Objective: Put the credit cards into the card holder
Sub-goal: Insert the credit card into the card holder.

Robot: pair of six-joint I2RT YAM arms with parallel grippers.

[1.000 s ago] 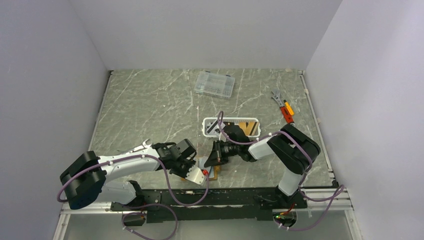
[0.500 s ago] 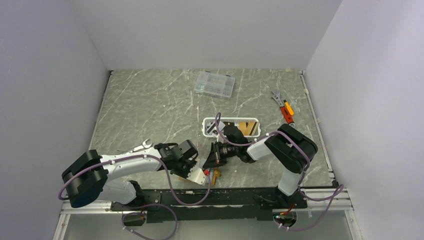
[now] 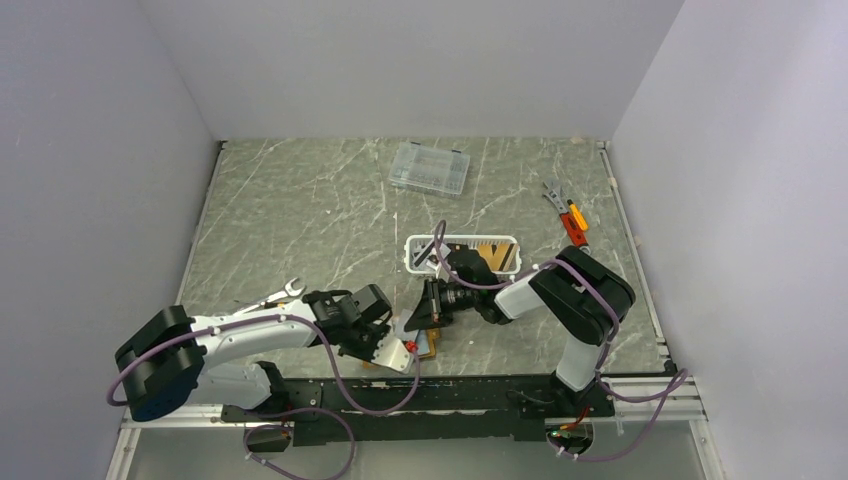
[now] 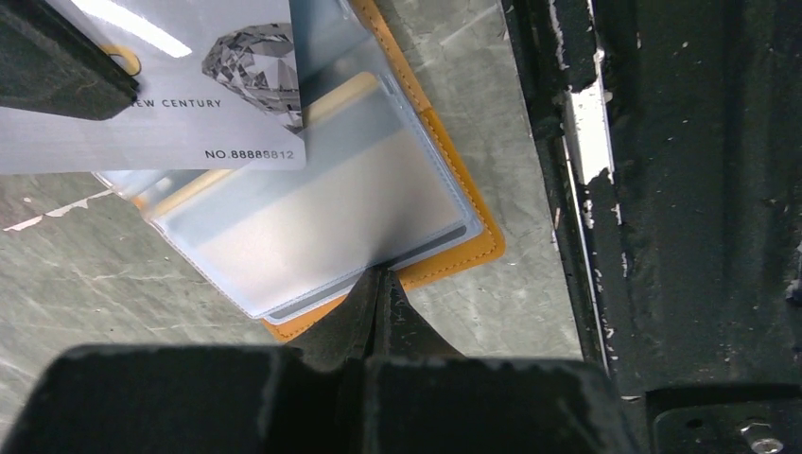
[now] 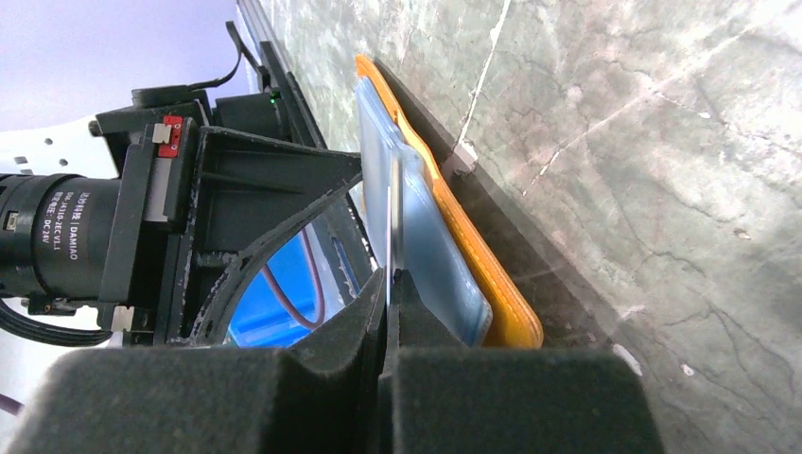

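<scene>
- Grey-white plastic is what the right end effector [image 5: 388,284] is clamped on: one credit card [image 4: 189,104], seen thin-edge-on between its closed pads.
- The left end effector [image 4: 378,288] has its tips together, set against the near edge of the clear sleeves [image 4: 312,208]. We cannot tell whether a leaf is nipped between them.
- The orange card holder [image 4: 454,255] lies open and flat on the bench [image 3: 300,200], close to its near edge and between the two arms.
- The card overhangs the far corner of the sleeves, with its long axis skewed slightly off theirs.
- We judge that the right arm must square the card to the sleeves and slide it toward the left end effector, into a pocket.
</scene>
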